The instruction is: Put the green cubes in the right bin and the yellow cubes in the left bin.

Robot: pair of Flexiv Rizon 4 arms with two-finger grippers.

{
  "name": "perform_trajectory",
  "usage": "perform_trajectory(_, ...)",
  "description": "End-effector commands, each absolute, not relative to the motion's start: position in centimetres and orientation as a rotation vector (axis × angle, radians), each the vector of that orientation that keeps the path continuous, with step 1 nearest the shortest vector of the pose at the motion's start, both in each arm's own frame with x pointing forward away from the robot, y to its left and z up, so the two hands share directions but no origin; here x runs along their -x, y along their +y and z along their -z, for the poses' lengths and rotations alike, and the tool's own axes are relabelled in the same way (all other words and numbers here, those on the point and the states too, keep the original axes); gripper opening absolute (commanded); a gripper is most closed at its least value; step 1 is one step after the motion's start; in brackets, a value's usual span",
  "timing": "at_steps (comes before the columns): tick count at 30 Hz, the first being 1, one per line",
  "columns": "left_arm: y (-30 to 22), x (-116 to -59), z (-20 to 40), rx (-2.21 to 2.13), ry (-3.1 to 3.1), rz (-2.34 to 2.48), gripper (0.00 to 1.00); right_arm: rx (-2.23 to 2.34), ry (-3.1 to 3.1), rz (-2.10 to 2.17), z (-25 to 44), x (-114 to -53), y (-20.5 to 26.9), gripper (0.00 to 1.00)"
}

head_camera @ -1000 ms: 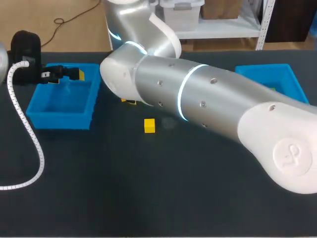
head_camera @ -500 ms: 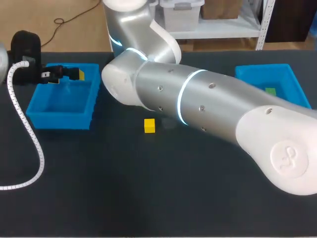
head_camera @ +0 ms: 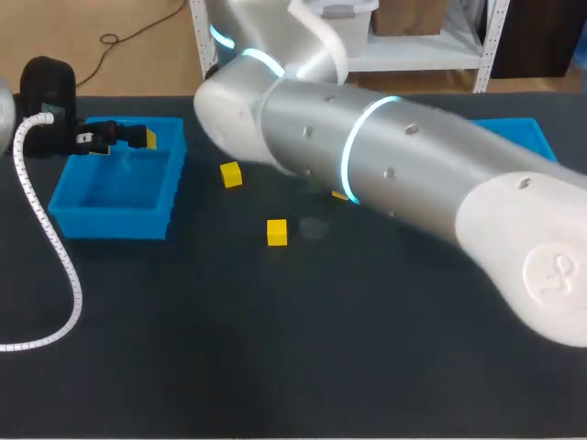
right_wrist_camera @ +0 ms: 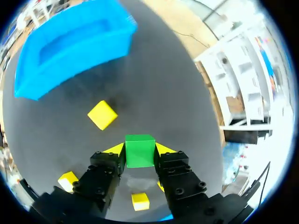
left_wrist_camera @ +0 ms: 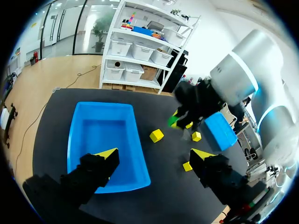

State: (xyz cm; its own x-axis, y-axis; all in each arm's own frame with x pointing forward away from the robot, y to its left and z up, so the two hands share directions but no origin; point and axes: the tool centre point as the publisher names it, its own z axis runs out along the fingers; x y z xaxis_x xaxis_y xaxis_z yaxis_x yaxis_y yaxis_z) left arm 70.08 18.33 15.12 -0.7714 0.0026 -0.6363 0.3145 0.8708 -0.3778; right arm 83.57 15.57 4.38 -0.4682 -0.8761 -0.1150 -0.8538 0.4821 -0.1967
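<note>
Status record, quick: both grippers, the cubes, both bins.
left gripper: open, holding nothing, over the left bin
right gripper: shut on a green cube, held above the table
yellow cubes: four loose on the table between the bins
left bin contents: no cube visible
right bin: mostly hidden behind the right arm; contents cannot be told

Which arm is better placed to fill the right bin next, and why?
Right. The right gripper is shut on the green cube, while the left gripper is open and empty at the left bin, across the table from the right bin.
</note>
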Motion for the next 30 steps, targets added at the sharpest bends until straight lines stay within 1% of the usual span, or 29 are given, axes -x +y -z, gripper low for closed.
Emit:
perform_trajectory(1,18.5,-70.0,-15.0,-0.231,2.376,0.634,1.00,1.344,2.597,-0.023,-8.6,-83.4,11.2,0.00)
perform_trajectory(8,18.5,-70.0,-15.0,-0.231,2.376,0.634,1.00,0.922,2.588,-0.033,-12.6,-81.4,1.9,0.00)
perform_trajectory(12,18.5,-70.0,-15.0,-0.231,2.376,0.634,1.00,0.723,2.569,-0.053,-14.2,-79.3,-3.7,0.00)
perform_trajectory(16,18.5,-70.0,-15.0,-0.231,2.376,0.634,1.00,0.556,2.578,-0.037,-14.7,-76.6,-8.1,0.00)
perform_trajectory(22,18.5,-70.0,-15.0,-0.231,2.376,0.634,1.00,0.356,2.588,-0.059,-13.5,-73.0,-12.9,0.00)
perform_trajectory(30,18.5,-70.0,-15.0,-0.231,2.376,0.634,1.00,0.156,2.590,-0.107,-11.6,-69.9,-16.8,0.00)
